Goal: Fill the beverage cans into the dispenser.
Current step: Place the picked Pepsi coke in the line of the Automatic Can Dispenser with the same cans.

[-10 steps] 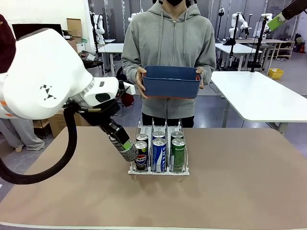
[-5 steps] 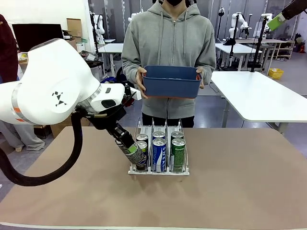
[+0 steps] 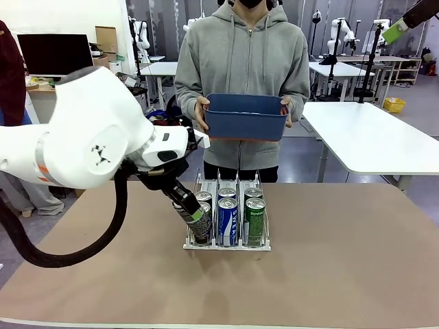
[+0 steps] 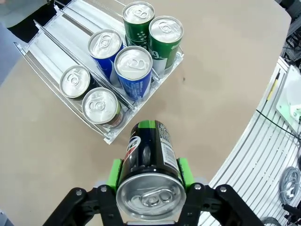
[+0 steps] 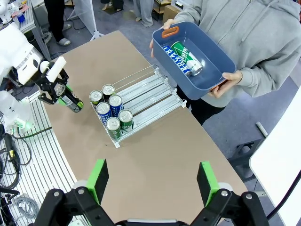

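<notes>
Over the brown desk (image 3: 343,274) our left gripper (image 4: 149,170) is clamped on a dark beverage can (image 4: 149,148), tilted near the left lane of the dispenser (image 5: 150,92), ready for loading, we judge, while our right gripper (image 5: 153,182) hangs high, jaws apart and empty.

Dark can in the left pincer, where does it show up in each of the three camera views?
Front view: dark can left of centre, tilted, against the dispenser's left front corner.
Left wrist view: can bottom centre, top toward the camera, between the left pincer's green pads.
Right wrist view: can at far left, apart from the dispenser.
Shared landmark: the dispenser.
</notes>
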`<act>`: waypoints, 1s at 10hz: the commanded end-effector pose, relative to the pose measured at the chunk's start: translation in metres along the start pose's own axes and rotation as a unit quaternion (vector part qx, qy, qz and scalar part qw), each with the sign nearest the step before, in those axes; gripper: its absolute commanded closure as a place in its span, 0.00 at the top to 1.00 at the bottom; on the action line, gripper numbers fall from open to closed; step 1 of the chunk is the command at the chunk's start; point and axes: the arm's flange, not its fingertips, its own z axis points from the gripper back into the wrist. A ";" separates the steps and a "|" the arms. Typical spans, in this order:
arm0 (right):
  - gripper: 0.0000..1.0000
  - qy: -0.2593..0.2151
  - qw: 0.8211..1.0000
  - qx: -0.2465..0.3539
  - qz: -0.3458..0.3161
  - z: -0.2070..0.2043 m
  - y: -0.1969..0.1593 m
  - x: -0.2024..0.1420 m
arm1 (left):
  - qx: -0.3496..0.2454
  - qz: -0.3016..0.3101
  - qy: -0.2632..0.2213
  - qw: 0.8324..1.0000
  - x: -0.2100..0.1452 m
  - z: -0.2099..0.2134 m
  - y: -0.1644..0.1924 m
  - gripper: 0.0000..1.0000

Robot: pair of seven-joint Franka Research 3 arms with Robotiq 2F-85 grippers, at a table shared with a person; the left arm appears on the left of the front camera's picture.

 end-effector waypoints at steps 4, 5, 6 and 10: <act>1.00 -0.003 1.000 0.006 0.001 -0.001 -0.001 0.000 | 0.048 0.002 0.011 0.999 0.004 -0.029 0.011 0.58; 1.00 -0.003 1.000 0.006 0.001 -0.001 -0.001 0.000 | 0.050 0.002 0.019 0.999 0.007 -0.036 0.016 0.58; 1.00 -0.003 1.000 0.006 0.001 -0.001 -0.001 0.000 | 0.055 0.002 0.022 0.998 0.008 -0.040 0.016 0.58; 1.00 -0.003 1.000 0.006 0.001 -0.001 -0.001 0.000 | 0.065 0.004 0.028 0.997 0.019 -0.058 0.023 0.58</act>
